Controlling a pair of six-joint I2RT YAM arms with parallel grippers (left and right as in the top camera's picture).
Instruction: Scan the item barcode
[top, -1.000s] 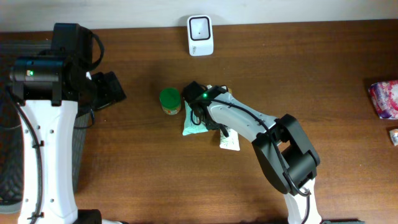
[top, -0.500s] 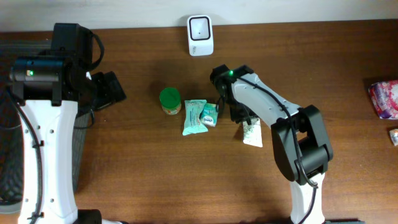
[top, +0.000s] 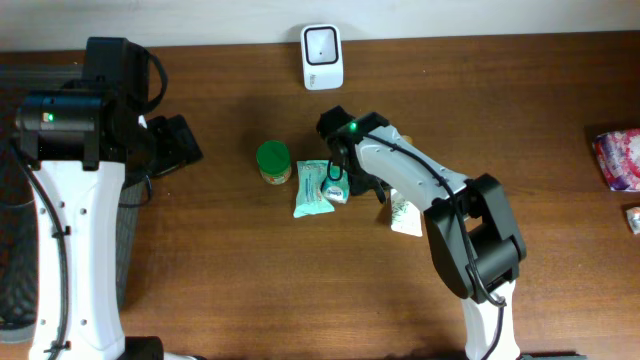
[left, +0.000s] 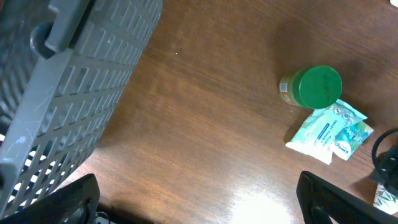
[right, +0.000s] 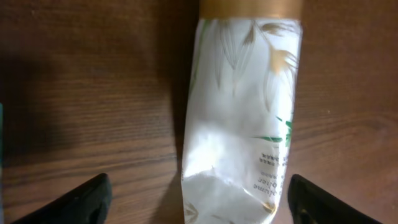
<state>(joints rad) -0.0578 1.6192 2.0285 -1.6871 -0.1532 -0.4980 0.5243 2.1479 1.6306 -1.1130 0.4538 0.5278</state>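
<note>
In your right wrist view, the right hand (right: 199, 200) is spread wide, with one finger (right: 78, 200) at the lower left and the other at the lower right. The white pouch (right: 242, 124) lies flat on the brown desk (right: 87, 74) between them. It has a gold band at its far end, a pale leaf print and some small dark lettering. The left finger stands well clear of the pouch. The right one is just beside its edge, and you cannot tell whether it touches. Nothing is gripped.

From overhead, the pouch (top: 405, 214) lies right of centre, partly under the right arm (top: 420, 185), which reaches in from the bottom edge. The white scanner (top: 322, 57) sits at the far edge of the desk, well apart from the pouch. Left of the pouch are a small teal packet (top: 338, 186) and a larger teal packet (top: 311, 190) just beside each other. A green-lidded jar (top: 272, 160) stands next to them. A pink packet (top: 617, 160) lies at the right edge. The left hand (top: 178, 140) hovers over the left side of the desk, away from all of these.

In your left wrist view, the left hand (left: 202, 205) is fully spread, its two dark fingertips at the bottom corners with only bare desk between them. A grey slatted basket (left: 68, 81) fills the upper left. The jar (left: 314, 87) and the two teal packets (left: 323, 129) sit at the right.
</note>
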